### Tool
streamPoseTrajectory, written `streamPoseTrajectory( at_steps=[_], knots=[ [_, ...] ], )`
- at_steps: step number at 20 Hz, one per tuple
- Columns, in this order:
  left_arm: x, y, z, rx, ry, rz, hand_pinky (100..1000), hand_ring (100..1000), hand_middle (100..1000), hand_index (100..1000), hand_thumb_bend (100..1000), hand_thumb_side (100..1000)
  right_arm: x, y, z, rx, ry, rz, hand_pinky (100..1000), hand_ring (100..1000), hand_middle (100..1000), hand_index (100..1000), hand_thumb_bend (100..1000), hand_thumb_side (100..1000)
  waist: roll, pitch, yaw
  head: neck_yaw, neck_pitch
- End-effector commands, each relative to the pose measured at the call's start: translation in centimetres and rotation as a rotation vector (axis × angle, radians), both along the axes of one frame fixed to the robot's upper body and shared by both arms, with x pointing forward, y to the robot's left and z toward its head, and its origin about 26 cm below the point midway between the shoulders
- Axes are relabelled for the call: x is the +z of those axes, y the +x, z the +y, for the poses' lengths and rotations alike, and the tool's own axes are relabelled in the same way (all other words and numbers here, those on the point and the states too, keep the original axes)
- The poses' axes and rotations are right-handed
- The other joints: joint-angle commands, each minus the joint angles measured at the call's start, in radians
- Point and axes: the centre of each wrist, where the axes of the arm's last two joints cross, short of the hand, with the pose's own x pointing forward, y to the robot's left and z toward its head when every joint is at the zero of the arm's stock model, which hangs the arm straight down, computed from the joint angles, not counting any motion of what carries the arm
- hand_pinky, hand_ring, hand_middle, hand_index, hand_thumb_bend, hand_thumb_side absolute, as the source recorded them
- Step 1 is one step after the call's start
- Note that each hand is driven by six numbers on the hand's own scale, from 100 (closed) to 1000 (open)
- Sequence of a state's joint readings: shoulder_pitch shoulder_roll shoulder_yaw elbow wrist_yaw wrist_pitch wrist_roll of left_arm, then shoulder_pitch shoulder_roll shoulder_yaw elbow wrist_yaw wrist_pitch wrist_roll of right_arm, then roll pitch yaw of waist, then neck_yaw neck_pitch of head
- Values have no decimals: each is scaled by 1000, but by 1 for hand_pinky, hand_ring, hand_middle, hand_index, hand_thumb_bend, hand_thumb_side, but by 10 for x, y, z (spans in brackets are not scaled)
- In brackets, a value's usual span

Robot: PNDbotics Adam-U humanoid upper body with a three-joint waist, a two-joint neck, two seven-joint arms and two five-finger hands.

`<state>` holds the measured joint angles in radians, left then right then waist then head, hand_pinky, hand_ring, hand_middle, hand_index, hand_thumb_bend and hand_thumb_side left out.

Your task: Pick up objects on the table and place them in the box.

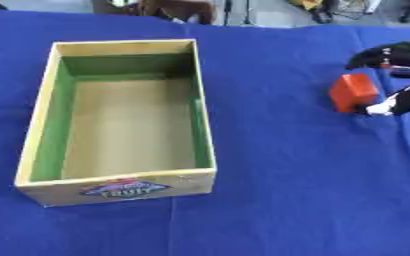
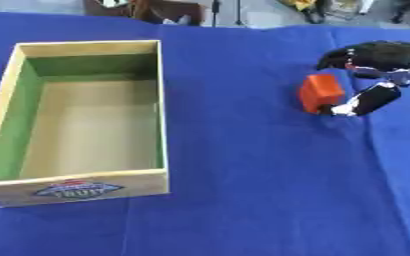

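Observation:
A small red block (image 1: 352, 92) lies on the blue cloth at the right. My right hand (image 2: 370, 75) comes in from the right edge and is open around it, not yet closed on it. An open wooden box (image 1: 121, 120) with green inner walls and a fruit label on its front stands at the left, and nothing shows inside it. My left hand is in neither view.
The blue cloth (image 1: 287, 190) covers the whole table. Dark objects and stand legs show past the far edge (image 1: 173, 7). A wide stretch of cloth lies between the box and the red block.

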<state>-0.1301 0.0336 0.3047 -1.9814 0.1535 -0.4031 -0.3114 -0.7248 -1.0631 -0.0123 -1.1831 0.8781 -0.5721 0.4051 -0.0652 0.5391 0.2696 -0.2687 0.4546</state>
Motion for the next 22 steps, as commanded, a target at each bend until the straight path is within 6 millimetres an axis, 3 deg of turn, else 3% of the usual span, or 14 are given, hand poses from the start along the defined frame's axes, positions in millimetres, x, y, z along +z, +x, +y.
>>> streamPoseTrajectory(
  at_steps=[1, 6, 9, 10, 11, 13, 14, 16, 18, 19, 22],
  knots=[
    [6, -1, -1, -6, 17, -24, 260, 394, 453, 643, 100, 1000, 17, -10, -9, -37, -27, -36, 856, 935, 921, 1000, 379, 775, 0, -17, 2, -10, -22],
    [6, -1, -2, -9, 17, -26, 261, 395, 453, 644, 100, 1000, 15, -9, -10, -48, -31, -37, 855, 929, 887, 977, 353, 759, 0, -10, 8, -18, -29],
    [6, -1, -2, -8, 19, -22, 261, 395, 454, 643, 100, 1000, 17, -8, -8, -28, -28, -47, 849, 903, 718, 842, 215, 720, 0, -11, 5, -15, -21],
    [5, -2, -2, -7, 20, -21, 261, 395, 454, 643, 100, 1000, 19, -9, -8, -21, -23, -53, 846, 893, 660, 798, 100, 692, 0, -12, 3, -14, -19],
    [5, -2, -1, -6, 21, -19, 261, 395, 454, 642, 100, 1000, 20, -9, -8, -12, -16, -61, 843, 884, 621, 764, 100, 663, 0, -14, 0, -11, -16],
    [5, -2, -1, -4, 23, -16, 262, 396, 454, 642, 100, 1000, 24, -10, -7, 8, 7, -87, 825, 850, 515, 618, 100, 512, 1, -18, -6, -8, -10],
    [5, -2, -1, -3, 23, -14, 262, 396, 454, 642, 100, 1000, 26, -10, -6, 17, 20, -102, 825, 850, 515, 618, 100, 512, 0, -19, -8, -6, -8],
    [4, -3, 0, -1, 24, -11, 262, 396, 454, 642, 100, 1000, 27, -10, -5, 30, 50, -131, 809, 828, 475, 491, 100, 225, 0, -23, -12, -4, -4],
    [4, -3, 0, 0, 24, -8, 263, 396, 454, 642, 100, 1000, 27, -10, -4, 42, 80, -143, 805, 823, 468, 452, 100, 208, 1, -27, -14, -3, 0],
    [4, -3, 0, 0, 24, -7, 263, 396, 455, 642, 100, 999, 27, -9, -3, 48, 93, -144, 795, 809, 451, 373, 100, 210, 1, -30, -16, -1, 3],
    [4, -3, 1, 3, 25, -1, 264, 397, 455, 642, 100, 1000, 28, -9, 0, 69, 130, -144, 782, 788, 399, 267, 100, 210, 0, -37, -20, 2, 11]
  ],
)
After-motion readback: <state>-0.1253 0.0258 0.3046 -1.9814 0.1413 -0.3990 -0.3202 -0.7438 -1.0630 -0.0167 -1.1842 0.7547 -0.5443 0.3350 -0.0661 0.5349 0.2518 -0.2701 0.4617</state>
